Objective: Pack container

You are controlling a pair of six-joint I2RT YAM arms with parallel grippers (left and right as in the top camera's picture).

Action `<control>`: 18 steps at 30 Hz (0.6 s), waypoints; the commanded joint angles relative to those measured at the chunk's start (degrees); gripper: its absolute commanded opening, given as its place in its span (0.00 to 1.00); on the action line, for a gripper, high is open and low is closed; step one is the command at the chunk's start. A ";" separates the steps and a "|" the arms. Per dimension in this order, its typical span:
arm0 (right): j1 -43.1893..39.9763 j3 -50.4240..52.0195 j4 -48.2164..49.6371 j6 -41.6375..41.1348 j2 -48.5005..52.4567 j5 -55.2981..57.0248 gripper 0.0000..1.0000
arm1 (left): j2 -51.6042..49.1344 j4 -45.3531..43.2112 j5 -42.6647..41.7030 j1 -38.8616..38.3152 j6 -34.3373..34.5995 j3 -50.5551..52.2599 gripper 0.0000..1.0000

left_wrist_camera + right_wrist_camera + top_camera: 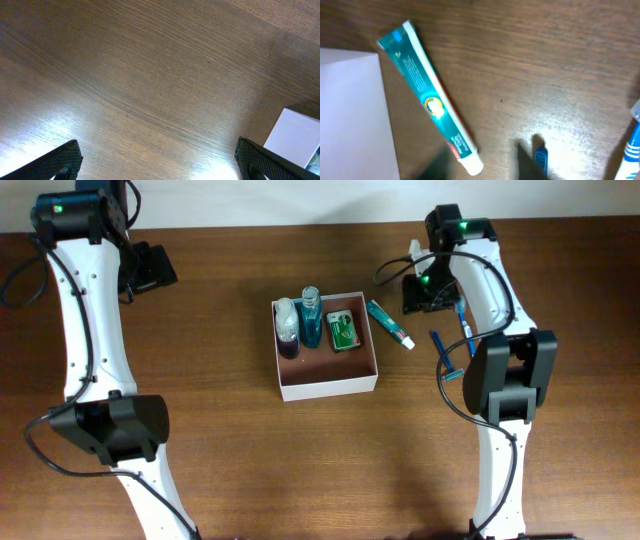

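The container, a square white-walled box with a reddish-brown inside, sits mid-table. In it stand a clear bottle, a blue bottle and a green packet. A teal toothpaste tube lies on the table just right of the box. My right gripper hovers above and beside it. In the right wrist view its blurred fingers stand apart around the cap end of the toothpaste tube, touching nothing. My left gripper is at the far left, wide open over bare wood.
A blue razor and a blue toothbrush lie right of the toothpaste, under the right arm. The razor's handle shows next to my right finger. A white container corner shows at the left wrist view's right edge.
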State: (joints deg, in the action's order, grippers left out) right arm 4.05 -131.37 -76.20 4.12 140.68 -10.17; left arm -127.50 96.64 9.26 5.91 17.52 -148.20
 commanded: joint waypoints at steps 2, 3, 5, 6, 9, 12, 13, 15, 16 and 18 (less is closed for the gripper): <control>-0.28 -1.22 -1.73 0.11 0.15 -0.87 0.04 | 0.46 0.04 0.02 0.15 -0.46 0.20 0.99; -0.28 -1.18 -2.19 0.26 0.15 -1.53 0.04 | 0.46 0.04 0.02 0.15 -0.48 0.20 0.99; -0.26 -1.18 -3.65 3.37 0.15 -5.75 0.04 | 0.46 0.02 0.02 0.15 -0.48 0.20 0.99; -0.26 -1.18 -4.44 4.92 0.15 -8.00 0.04 | 0.46 0.04 0.00 0.15 -0.48 0.20 0.99; -0.28 -1.18 -6.10 6.67 0.15 -11.65 0.04 | 0.46 0.04 0.02 0.15 -0.48 0.20 0.99; -0.26 -1.18 -7.54 9.42 0.17 -12.72 0.04 | 0.46 0.04 0.02 0.15 -0.48 0.20 0.99; -0.26 -1.11 -7.93 10.71 0.20 -13.33 0.04 | 0.46 0.04 0.00 0.15 -0.48 0.20 0.99; -0.26 -0.35 -8.07 12.98 0.20 -14.82 0.04 | 0.46 0.04 0.02 0.15 -0.48 0.20 0.99; -0.28 -0.04 -8.02 13.31 0.22 -15.10 0.04 | 0.46 0.04 0.02 0.15 -0.46 0.20 0.99; -0.26 0.79 -7.54 13.68 0.28 -15.15 0.04 | 0.46 0.04 0.02 0.15 -0.48 0.20 0.99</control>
State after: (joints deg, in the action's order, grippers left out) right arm 4.05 -131.63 -83.94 14.35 140.70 -22.48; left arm -127.50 96.64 9.26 5.91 17.52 -148.20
